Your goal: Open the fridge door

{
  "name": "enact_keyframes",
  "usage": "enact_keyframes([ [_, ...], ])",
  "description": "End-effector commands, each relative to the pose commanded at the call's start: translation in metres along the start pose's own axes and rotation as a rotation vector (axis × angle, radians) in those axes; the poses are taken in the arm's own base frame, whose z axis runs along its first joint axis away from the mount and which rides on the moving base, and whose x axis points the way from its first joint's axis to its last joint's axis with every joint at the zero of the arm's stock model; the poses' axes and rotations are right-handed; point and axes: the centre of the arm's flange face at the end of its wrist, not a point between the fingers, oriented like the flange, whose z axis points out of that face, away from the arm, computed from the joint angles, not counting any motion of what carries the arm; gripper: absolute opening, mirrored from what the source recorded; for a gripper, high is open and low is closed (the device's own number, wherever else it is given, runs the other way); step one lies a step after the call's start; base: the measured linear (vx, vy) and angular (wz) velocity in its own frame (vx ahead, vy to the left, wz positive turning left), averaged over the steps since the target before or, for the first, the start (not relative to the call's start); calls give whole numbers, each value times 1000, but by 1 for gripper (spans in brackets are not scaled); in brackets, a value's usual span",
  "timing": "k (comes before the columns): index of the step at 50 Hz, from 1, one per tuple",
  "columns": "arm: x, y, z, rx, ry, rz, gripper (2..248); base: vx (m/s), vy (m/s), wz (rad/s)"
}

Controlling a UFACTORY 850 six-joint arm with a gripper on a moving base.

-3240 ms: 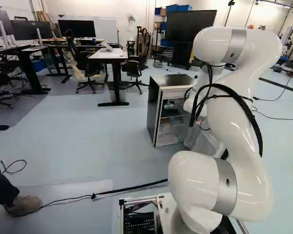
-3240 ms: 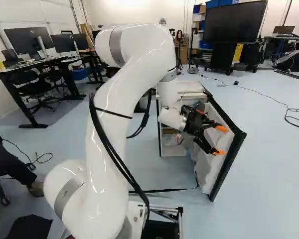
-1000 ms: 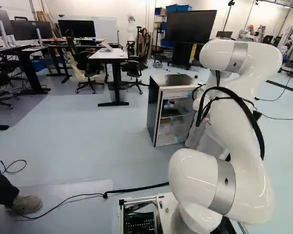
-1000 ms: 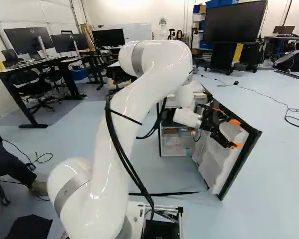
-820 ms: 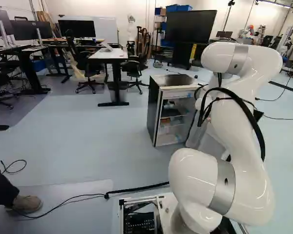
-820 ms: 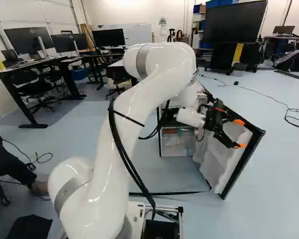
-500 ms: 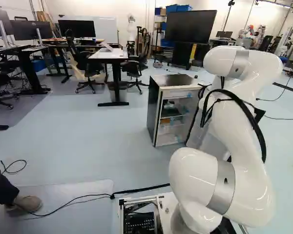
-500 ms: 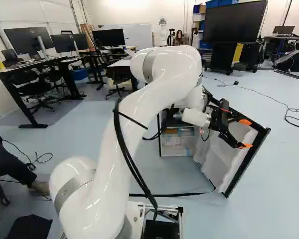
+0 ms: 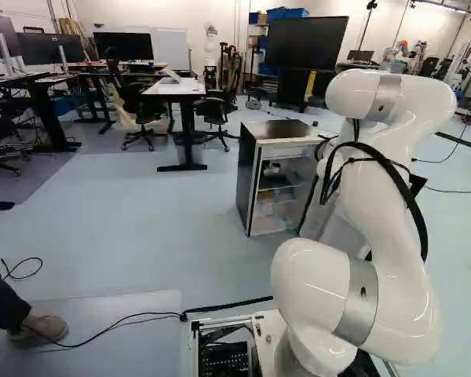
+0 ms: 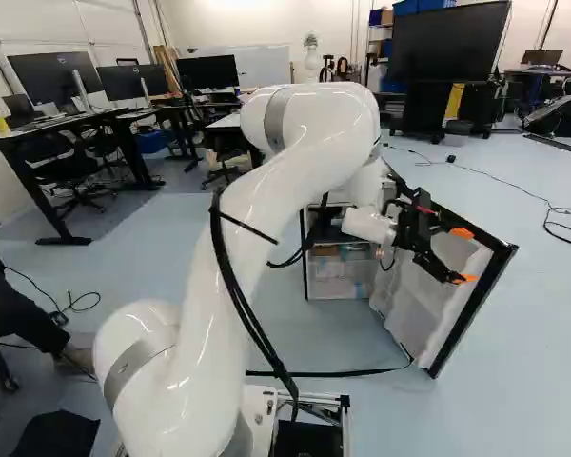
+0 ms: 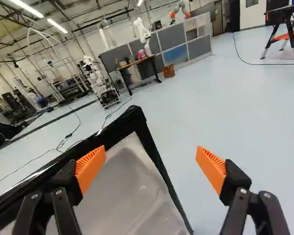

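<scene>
Currently, fridge: low cabinet right of the middle in the left base view, beside the arm; dark, glossy side panel, pale front edge.
Interior: white, fitted with shelves bearing items too small to identify.
Fridge door: open, angled outward from the cabinet; black frame around a pale, moulded inner lining.
Gripper: at the door's inner side in the right base view; contact cannot be determined.
Fingers: spread wide, orange pads well apart, nothing gripped.
</scene>
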Motion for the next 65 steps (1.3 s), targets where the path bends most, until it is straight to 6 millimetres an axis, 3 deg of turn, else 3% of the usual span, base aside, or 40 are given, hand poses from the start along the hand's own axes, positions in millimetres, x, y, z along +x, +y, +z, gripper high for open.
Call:
enact_keyframes([
  [65,13,52,-131,597,-231,-351,247,0,0,0],
])
